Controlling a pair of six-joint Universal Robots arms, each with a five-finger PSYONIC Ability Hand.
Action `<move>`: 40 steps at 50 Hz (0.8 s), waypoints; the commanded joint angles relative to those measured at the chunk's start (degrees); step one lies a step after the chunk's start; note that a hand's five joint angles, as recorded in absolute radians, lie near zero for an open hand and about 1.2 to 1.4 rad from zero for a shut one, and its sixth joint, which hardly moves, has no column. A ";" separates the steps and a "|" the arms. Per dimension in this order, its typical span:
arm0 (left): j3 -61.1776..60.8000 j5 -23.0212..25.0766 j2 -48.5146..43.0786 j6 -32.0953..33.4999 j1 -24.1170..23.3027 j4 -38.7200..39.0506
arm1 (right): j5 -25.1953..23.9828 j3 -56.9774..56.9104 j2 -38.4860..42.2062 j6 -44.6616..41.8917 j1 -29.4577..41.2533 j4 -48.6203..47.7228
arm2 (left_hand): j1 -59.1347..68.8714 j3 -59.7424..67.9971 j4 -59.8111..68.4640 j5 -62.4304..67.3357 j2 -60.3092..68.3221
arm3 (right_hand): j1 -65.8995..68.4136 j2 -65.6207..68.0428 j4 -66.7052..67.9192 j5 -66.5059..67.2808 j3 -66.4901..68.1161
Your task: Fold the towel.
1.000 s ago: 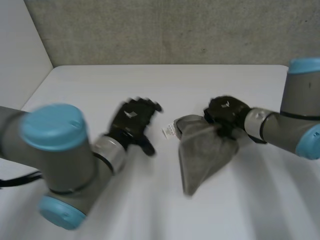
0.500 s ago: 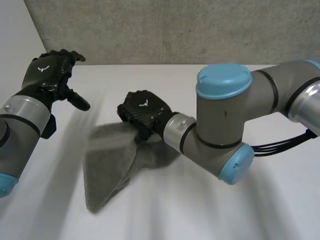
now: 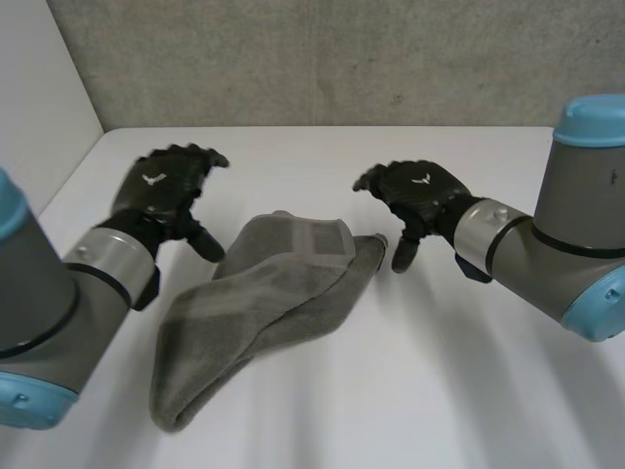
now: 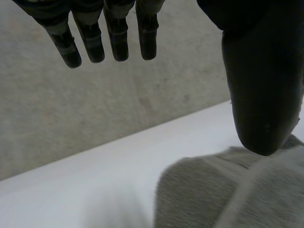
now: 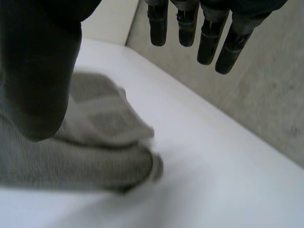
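A grey towel [image 3: 264,293] lies bunched and folded over on the white table [image 3: 459,391], running from the middle toward the near left. My left hand [image 3: 164,186] hovers open just beyond the towel's far left edge, touching nothing. In the left wrist view its fingers [image 4: 116,33] are straight and the thumb [image 4: 259,95] hangs above the towel [image 4: 228,194]. My right hand [image 3: 415,192] is open beside the towel's far right end, apart from the cloth. The right wrist view shows straight fingers [image 5: 209,28] and the thumb [image 5: 38,80] above the towel [image 5: 85,142].
A grey wall [image 3: 322,59] stands behind the table's far edge. A white side wall [image 3: 39,107] borders the table on the left. Bare table surface lies to the right of the towel and in front of it.
My right hand has let go of the towel and drawn back to the right. The towel has dropped onto the table. My left hand has moved from the far left toward the towel.
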 commanded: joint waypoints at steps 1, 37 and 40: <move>3.29 -0.08 -7.87 0.28 -4.84 -0.07 | -1.34 0.87 5.42 0.17 -2.59 -2.59 | -4.87 -2.40 -3.22 -0.07 -2.03 | -4.34 -4.44 -4.44 -3.50 -2.92; 12.62 -5.18 -16.33 3.35 -5.73 -4.37 | 0.51 -13.64 16.63 5.54 -0.46 -3.38 | 60.55 -2.40 -3.22 65.34 63.39 | 65.66 65.56 -4.44 66.50 -2.92; 10.42 -4.83 -12.02 3.00 -1.95 -4.90 | -0.11 -13.37 13.26 5.45 -2.33 -3.38 | 60.55 -2.40 -3.22 65.34 63.39 | 65.66 65.56 -4.44 66.50 -2.92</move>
